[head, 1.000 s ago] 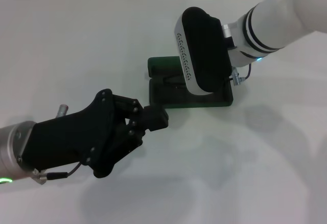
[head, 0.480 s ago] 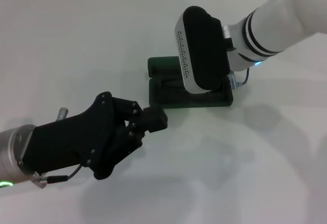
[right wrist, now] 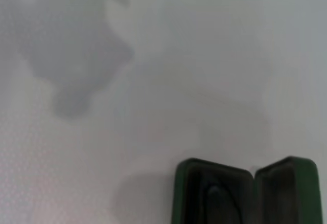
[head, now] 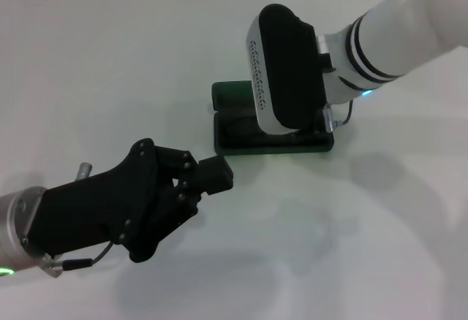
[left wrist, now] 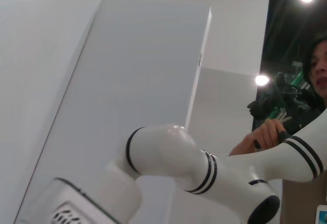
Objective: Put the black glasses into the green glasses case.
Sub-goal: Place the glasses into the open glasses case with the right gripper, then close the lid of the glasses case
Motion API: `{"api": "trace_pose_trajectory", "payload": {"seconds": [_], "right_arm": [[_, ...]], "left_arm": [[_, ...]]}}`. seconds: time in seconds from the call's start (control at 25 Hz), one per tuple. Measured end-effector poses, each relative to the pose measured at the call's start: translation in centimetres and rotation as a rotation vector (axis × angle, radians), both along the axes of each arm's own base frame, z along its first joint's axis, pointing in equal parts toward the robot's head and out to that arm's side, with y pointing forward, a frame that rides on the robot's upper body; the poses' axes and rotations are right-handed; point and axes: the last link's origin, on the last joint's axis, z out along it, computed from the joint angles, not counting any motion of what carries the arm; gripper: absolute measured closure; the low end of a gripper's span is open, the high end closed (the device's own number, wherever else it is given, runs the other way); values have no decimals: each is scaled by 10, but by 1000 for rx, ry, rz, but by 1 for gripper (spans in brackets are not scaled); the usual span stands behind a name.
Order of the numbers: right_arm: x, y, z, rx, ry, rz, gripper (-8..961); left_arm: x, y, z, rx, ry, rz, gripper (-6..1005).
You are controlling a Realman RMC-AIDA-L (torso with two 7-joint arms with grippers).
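The green glasses case lies open at the table's middle, its lid on the far side. My right arm's wrist housing hangs over it and hides most of it and the right gripper's fingers. In the right wrist view the open case shows a dark inside with a blurred dark shape; I cannot tell if that is the black glasses. No glasses show clearly elsewhere. My left gripper is shut and empty, a little in front of and left of the case, apart from it.
The white table runs all around the case. The left wrist view points upward at my right arm's white links, a white wall and a person at the far side.
My left gripper has hardly moved. The right wrist has shifted slightly left over the case.
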Motion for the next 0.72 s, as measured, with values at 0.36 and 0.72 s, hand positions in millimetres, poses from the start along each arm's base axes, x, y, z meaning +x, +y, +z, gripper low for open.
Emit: {"api": "trace_pose_trajectory", "payload": {"seconds": [0.36,0.72], "right_arm": [[11,-29,33,-14,233,-187,764],[87,-76,123,-229,830,-526,766]], "left_arm": [[-3,16,16,105,-27,56,958],[0,102,77,139,248,139,958]]}}
